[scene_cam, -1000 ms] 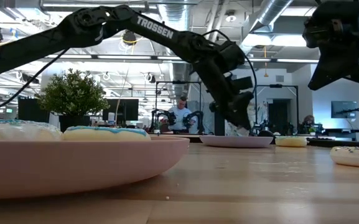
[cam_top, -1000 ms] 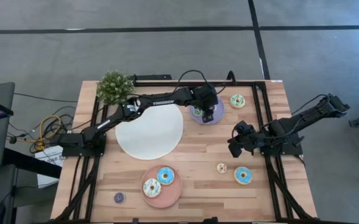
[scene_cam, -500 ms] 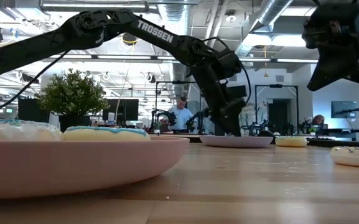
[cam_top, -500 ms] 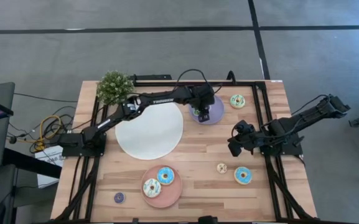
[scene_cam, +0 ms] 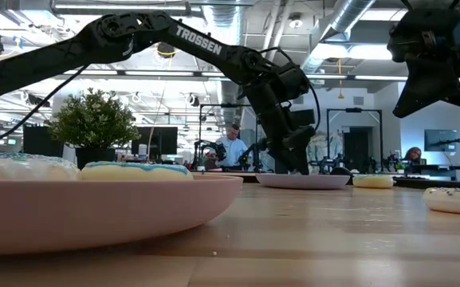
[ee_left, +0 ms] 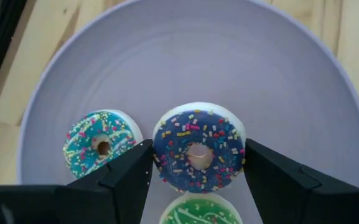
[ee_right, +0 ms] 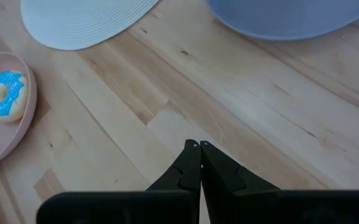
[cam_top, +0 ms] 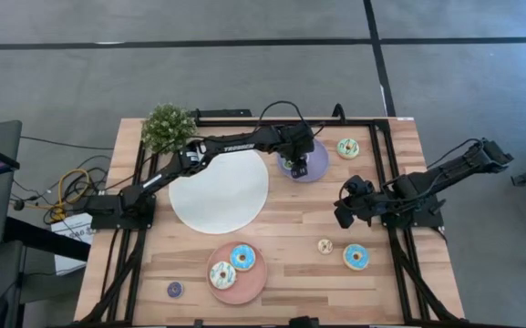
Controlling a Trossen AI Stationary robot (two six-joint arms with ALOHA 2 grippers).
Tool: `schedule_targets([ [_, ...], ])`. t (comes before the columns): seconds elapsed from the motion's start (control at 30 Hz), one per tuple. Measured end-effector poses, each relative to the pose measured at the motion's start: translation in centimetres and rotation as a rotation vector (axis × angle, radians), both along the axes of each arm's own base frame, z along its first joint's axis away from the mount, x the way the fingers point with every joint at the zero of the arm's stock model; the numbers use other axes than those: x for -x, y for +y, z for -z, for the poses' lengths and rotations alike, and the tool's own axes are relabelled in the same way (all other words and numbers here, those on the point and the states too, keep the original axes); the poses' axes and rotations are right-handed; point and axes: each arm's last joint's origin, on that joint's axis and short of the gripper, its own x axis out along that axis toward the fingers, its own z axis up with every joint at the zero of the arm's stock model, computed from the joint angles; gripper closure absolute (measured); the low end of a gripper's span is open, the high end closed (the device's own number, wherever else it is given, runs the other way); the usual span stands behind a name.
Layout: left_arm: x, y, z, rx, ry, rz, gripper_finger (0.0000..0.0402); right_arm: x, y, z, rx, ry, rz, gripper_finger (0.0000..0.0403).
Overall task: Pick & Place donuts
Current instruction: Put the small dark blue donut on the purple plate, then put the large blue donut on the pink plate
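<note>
Left gripper (ee_left: 195,180) hovering low over the lilac plate (ee_left: 291,81), fingers spread apart and bracketing the blue mini donut (ee_left: 198,147) with dark icing and sprinkles: one finger (ee_left: 120,183) sitting just beside its left edge, the other (ee_left: 279,183) just beside its right edge, neither visibly pressing in. Donut lying flat at the centre of the left wrist frame, hole facing up, so no long axis to line up with, only the ring's width across the gap. Crowding it, a teal-iced mini donut (ee_left: 99,140) at lower left, just outside the left finger, and a green mini donut (ee_left: 198,213) at the bottom edge, between the fingers and nearly touching the blue one. In the high view, left gripper (cam_top: 297,164) placed at upper centre over the same plate (cam_top: 315,169). Right gripper (ee_right: 196,163) parked with fingers pressed together over bare wood at centre right of the high view (cam_top: 346,205), well apart from that plate. Judging by this, the left arm being by far the nearer, and the closing squeeze likely needing care not to catch the teal neighbour.
</note>
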Motion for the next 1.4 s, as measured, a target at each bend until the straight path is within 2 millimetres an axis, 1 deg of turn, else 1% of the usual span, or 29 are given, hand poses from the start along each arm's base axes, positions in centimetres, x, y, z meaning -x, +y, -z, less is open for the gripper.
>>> schedule_targets([
  [0.33,0.0,-0.1,0.0,0.029,-0.005,-0.001,0.0124,0.0,0.0,0.0,0.0,0.0,0.0,0.0402],
  [0.47,0.1,0.1,0.0,0.026,-0.001,-0.007,0.0114,0.0,0.0,0.0,0.0,0.001,-0.001,0.0402],
  [0.57,0.2,0.3,-1.0,0.034,0.003,-0.023,0.0113,0.0,0.0,0.0,-0.003,0.001,-0.003,0.0402],
  [0.7,0.7,0.2,-3.2,0.042,-0.027,-0.052,0.0113,0.1,0.3,0.0,-0.002,0.0,-0.021,0.0402],
  [0.8,1.3,-0.1,-5.1,0.071,-0.043,-0.072,0.0113,0.1,0.6,0.0,-0.005,-0.006,-0.042,0.0402],
  [0.9,2.0,-1.0,-6.7,0.151,-0.038,-0.036,0.0117,0.2,0.9,-0.1,-0.008,-0.012,-0.063,0.0402],
  [1.0,2.3,-2.4,-7.1,0.248,-0.003,0.0,0.0147,0.3,1.3,-0.1,-0.01,-0.012,-0.088,0.0402],
  [1.07,2.2,-3.8,-6.9,0.29,0.02,0.019,0.0188,0.4,1.5,-0.1,-0.011,-0.011,-0.106,0.0402],
  [1.13,1.8,-5.4,-6.9,0.309,0.027,0.042,0.0245,0.5,1.8,0.0,-0.005,-0.009,-0.133,0.0402],
  [1.23,1.3,-8.0,-6.9,0.324,0.034,0.08,0.0346,0.7,2.3,0.0,0.004,-0.003,-0.178,0.0402],
  [1.27,1.1,-8.8,-6.9,0.333,0.037,0.086,0.0372,0.8,2.5,0.1,0.004,0.001,-0.19,0.0402],
  [1.3,1.0,-9.7,-6.9,0.342,0.04,0.088,0.0385,0.8,2.7,0.1,0.007,0.004,-0.201,0.0402],
  [1.4,0.7,-12.2,-6.9,0.35,0.048,0.118,0.0388,1.0,3.2,0.3,0.012,0.016,-0.237,0.0402],
])
